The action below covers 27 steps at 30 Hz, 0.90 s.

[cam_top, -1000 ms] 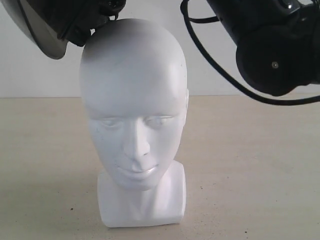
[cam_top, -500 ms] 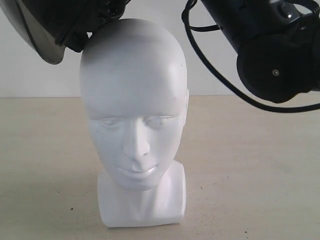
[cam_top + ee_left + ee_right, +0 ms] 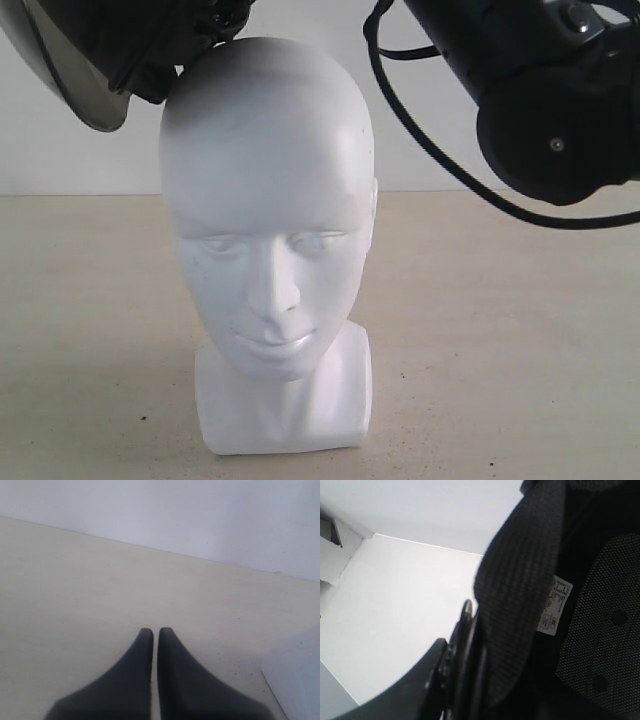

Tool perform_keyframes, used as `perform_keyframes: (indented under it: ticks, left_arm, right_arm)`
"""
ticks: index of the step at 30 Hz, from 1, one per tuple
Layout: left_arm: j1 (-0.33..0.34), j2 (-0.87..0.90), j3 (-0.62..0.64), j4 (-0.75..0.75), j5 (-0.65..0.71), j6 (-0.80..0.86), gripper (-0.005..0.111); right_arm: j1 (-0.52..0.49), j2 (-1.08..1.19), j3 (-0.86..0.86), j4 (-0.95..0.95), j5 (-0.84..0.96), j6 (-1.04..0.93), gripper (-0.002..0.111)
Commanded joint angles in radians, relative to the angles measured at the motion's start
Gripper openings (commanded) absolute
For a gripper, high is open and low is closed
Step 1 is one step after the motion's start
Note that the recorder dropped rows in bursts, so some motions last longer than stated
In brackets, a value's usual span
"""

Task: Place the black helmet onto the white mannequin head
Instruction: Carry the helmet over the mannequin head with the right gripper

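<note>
The white mannequin head (image 3: pixel 265 200) stands upright on the beige table, face toward the exterior camera. The black helmet (image 3: pixel 90 50) hangs tilted above and left of the crown, its mirrored visor (image 3: pixel 75 85) showing; most of it is cut off by the frame's top. In the right wrist view the helmet's ribbed padding (image 3: pixel 520 590) and mesh lining (image 3: pixel 600 630) fill the right half of the picture, and my right gripper (image 3: pixel 465 672) is shut on its rim. My left gripper (image 3: pixel 155 632) is shut and holds nothing, low over the table.
The right arm's black joint (image 3: pixel 555 120) and cable (image 3: pixel 430 150) hang at the upper right of the head. A white wall backs the table (image 3: pixel 500 330). A blurred white corner (image 3: pixel 295 675) lies near my left gripper.
The right arm's joint has sunk slightly, and the helmet's visor edge has dipped a little lower beside the crown. The head has not moved.
</note>
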Motion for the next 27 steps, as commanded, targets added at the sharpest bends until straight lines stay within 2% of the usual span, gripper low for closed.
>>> perform_keyframes:
  ticks: [1, 13, 27]
  left_arm:
    - [0.002, -0.003, 0.003, -0.007, -0.002, 0.003, 0.004]
    - [0.002, -0.003, 0.003, -0.007, -0.002, 0.003, 0.004]
    - [0.002, -0.003, 0.003, -0.007, -0.002, 0.003, 0.004]
  right_arm:
    - [-0.003, -0.033, -0.014, 0.006, -0.091, -0.023, 0.0]
    - [-0.003, -0.056, 0.09, 0.042, -0.091, -0.042, 0.0]
    - [-0.003, -0.068, 0.092, 0.027, -0.091, -0.074, 0.0]
